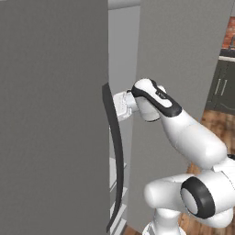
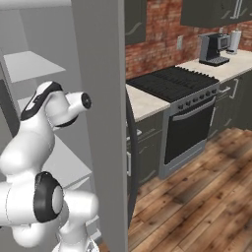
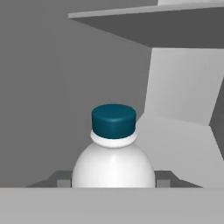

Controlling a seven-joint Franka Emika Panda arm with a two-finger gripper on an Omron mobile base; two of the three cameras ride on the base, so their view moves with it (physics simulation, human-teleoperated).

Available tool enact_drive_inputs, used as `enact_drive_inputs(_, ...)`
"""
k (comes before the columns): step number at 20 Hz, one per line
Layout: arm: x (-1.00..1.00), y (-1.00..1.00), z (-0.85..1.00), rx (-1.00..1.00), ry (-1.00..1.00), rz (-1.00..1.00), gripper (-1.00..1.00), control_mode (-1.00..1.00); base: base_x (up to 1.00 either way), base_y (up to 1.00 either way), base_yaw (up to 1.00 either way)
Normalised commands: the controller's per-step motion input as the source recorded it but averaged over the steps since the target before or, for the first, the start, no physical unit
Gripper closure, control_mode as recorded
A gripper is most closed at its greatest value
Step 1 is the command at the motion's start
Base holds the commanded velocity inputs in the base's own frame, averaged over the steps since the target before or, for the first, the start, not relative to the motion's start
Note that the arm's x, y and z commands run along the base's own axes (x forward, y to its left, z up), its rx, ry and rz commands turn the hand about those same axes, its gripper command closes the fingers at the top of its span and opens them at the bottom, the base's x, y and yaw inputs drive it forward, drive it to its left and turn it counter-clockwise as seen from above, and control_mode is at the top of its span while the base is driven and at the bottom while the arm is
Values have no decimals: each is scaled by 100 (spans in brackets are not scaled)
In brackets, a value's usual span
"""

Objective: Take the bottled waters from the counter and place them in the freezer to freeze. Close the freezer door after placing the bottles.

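A bottled water (image 3: 113,162) with a dark blue cap (image 3: 113,120) and a white body stands upright close in front of the hand camera. My gripper (image 3: 113,181) is shut on it, one dark fingertip (image 3: 63,181) on each side of its shoulder. Behind the bottle are the freezer's grey inner walls and a shelf (image 3: 144,26) overhead. In the left base view my wrist (image 1: 121,104) reaches into the gap beside the open freezer door (image 1: 50,114), just past its dark bar handle (image 1: 115,151). The fingers there are hidden behind the door's edge.
White shelves (image 2: 29,64) line the freezer interior, with lower ones (image 1: 117,176) near the door's foot. A second grey door panel (image 2: 98,74) stands to the arm's right. Beyond it are the beige counter (image 2: 145,101), a black stove (image 2: 177,81) and a coffee machine (image 2: 212,48).
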Motion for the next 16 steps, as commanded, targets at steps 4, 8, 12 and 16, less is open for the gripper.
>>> enact_drive_inputs(4, 33, 39, -17, 0, 2, 0, 100, -100, 0, 0, 0)
enact_drive_inputs(8, 35, 36, -19, 0, 1, 0, 100, -100, 0, 0, 0)
enact_drive_inputs(12, 40, 30, -19, 0, 0, 0, 100, -100, 0, 0, 0)
enact_drive_inputs(16, 38, 24, -25, 0, 0, 0, 100, -100, 0, 0, 0)
